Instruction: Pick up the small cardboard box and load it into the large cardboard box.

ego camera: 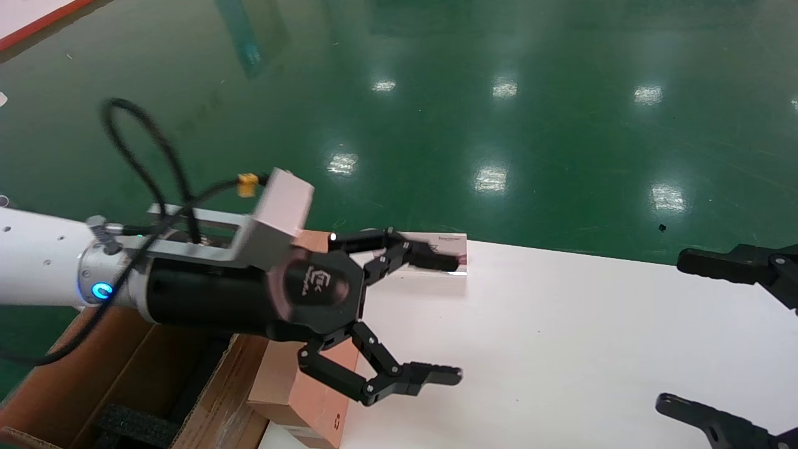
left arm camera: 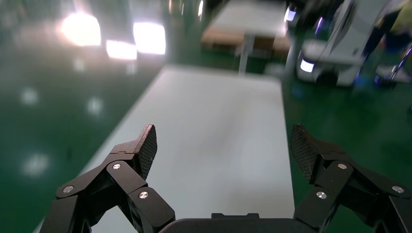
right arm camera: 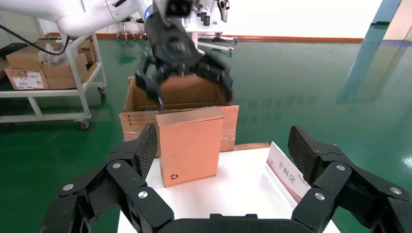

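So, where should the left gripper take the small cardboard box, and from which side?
Probably from above: the small cardboard box stands upright at the table edge, thin top edge exposed. The open left gripper hovers over it, so pinch across its broad faces.

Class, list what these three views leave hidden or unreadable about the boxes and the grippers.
- Head view: left gripper covers part of the small cardboard box.
- Head view: large cardboard box cut off by the frame edge; its inside mostly unseen.
- Head view: right gripper partly off-frame.
- Head view: sign text too small.
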Tool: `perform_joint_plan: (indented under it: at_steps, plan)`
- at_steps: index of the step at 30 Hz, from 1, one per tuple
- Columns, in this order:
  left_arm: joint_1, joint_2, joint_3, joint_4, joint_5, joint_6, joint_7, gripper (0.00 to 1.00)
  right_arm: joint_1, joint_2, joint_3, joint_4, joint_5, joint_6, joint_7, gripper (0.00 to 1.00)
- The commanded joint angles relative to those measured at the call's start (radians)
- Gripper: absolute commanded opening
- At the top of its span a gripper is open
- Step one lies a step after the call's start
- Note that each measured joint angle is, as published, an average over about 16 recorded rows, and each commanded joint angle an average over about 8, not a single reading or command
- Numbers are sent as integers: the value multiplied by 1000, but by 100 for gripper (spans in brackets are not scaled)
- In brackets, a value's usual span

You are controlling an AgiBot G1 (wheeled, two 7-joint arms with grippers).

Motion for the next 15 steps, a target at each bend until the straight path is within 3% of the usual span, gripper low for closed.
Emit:
perform_joint_plan:
  at_steps: [1,8,15]
  plan:
    - [-13,-13,19,-8,38,-12,-42,100,0,0,0,0,0,0,0,100]
    - [-230,-5,161,-41,328,57,-224,100,0,0,-1,0,0,0,0,100]
    - [-438,35,357,-37,484,95,-430,100,0,0,-1,0,1,0,-1,100]
